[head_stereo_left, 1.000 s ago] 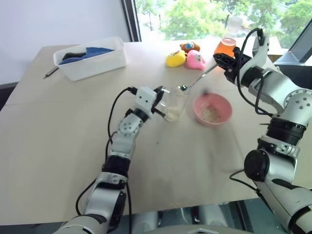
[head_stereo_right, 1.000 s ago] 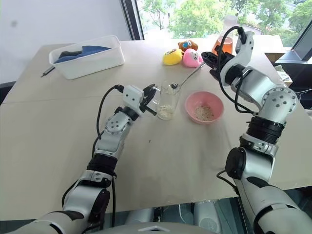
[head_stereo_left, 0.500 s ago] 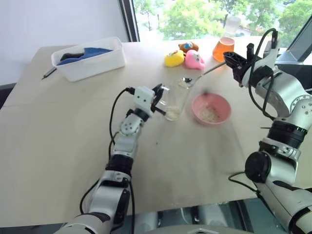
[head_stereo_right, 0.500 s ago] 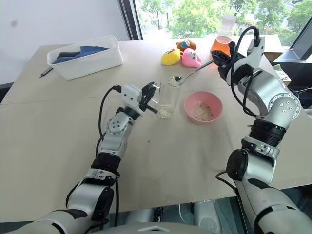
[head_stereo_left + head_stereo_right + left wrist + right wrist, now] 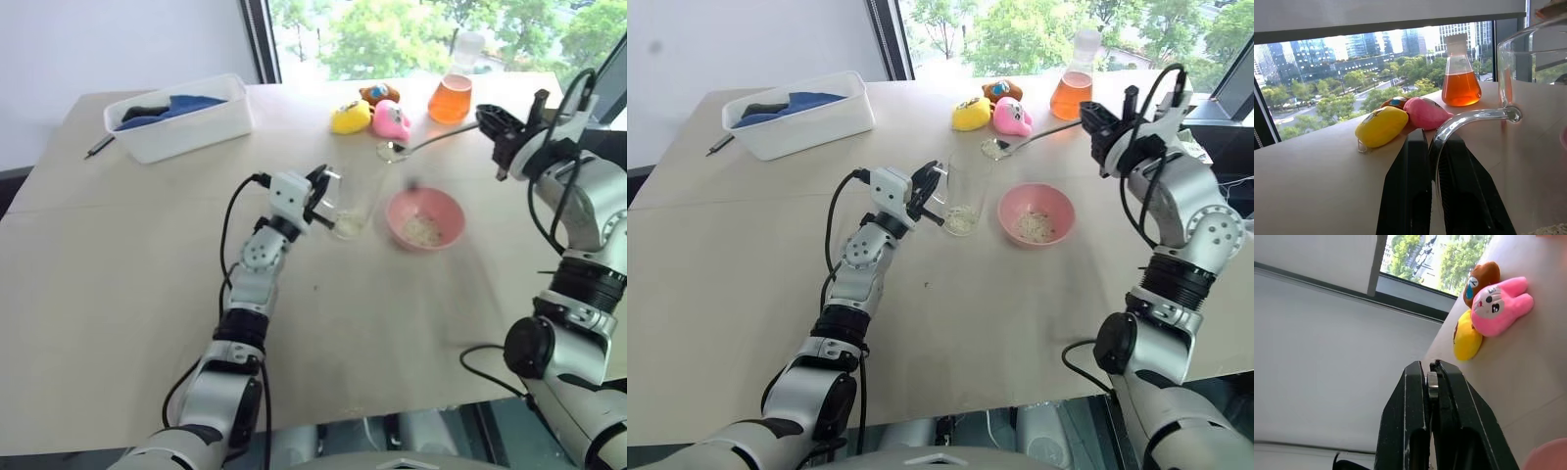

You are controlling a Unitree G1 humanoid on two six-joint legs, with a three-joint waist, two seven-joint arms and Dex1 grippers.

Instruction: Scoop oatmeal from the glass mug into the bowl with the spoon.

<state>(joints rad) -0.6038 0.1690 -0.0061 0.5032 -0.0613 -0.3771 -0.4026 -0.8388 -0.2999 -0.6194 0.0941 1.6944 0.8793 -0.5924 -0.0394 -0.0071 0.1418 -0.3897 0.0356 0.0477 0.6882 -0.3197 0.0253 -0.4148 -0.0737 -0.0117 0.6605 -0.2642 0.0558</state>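
Right fingers (image 5: 1095, 125) pinch spoon (image 5: 1031, 137) level, head toward mug (image 5: 963, 194)

You had a white rectangular tub (image 5: 181, 117) near the table's (image 5: 118, 294) far left corner, with a blue cloth (image 5: 188, 103) and something dark lying inside it. A dark pen (image 5: 101, 145) lay on the table just beside the tub's left end. Toward the far edge by the window sat three soft toys bunched together: a yellow one (image 5: 352, 117), a pink one (image 5: 393, 121) and a brown one (image 5: 380, 94) behind them. A flask of orange liquid (image 5: 452, 93) stood upright to their right.
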